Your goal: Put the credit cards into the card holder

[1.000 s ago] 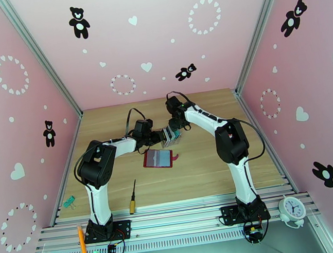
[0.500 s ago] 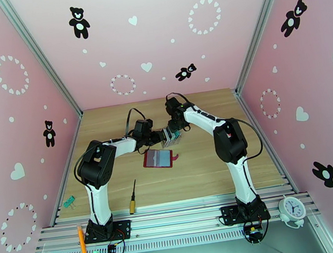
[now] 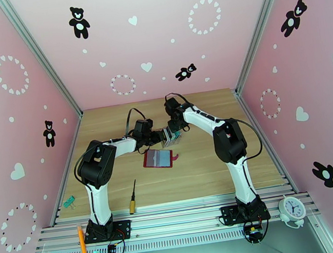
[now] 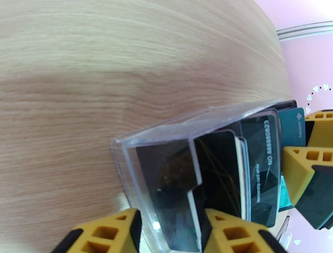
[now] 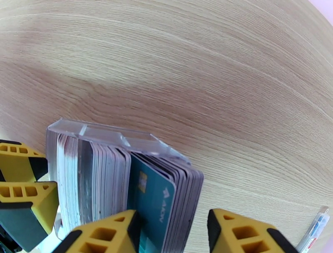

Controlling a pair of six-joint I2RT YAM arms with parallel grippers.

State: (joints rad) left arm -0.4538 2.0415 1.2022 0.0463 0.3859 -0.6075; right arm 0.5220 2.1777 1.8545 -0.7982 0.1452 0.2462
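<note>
Two end effectors meet at the middle of the counter (image 3: 211, 167), somewhat toward its far edge. Left end effector (image 4: 170, 235): closed on one end of a clear plastic rack (image 4: 166, 133), bracing it. Right end effector (image 5: 170, 235): jaws apart, straddling the teal card (image 5: 156, 204) and its neighbours in the row of credit cards (image 5: 104, 174) standing in the rack; a gap shows on one side, so no pinch yet. Card holder (image 3: 158, 158): lying open on the counter, just beside the rack on the side of the near edge. Handling, as judged: the cards are light, thin, stiff, slick and tightly packed. A pinch across the flat faces at one card's exposed top edge should draw it straight out; several taken together may fan or slip.
</note>
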